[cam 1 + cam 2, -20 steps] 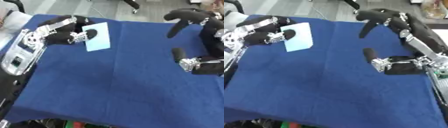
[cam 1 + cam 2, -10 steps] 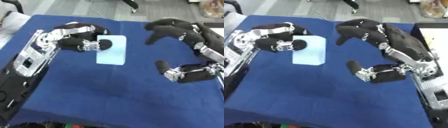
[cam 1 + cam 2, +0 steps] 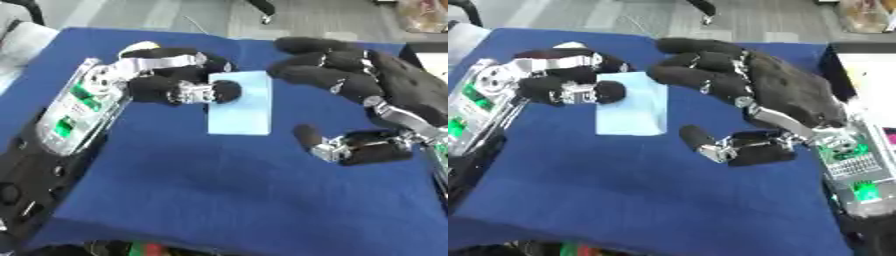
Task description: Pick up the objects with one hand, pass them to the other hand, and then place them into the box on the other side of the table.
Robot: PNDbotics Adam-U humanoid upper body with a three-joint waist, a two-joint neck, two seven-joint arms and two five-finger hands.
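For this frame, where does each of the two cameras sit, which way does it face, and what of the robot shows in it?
Left eye view: in the head, looking down at the blue table; the left robot hand pinches a light blue block, the right robot hand is open beside it.
Right eye view: the head's other eye, aimed the same way, showing more of the right forearm.
Both share the hands, block and table.

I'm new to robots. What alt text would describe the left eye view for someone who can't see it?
A black robot's left hand pinches a flat light-blue block above a blue table. The right hand reaches in beside the block with fingers spread open, not yet gripping it.
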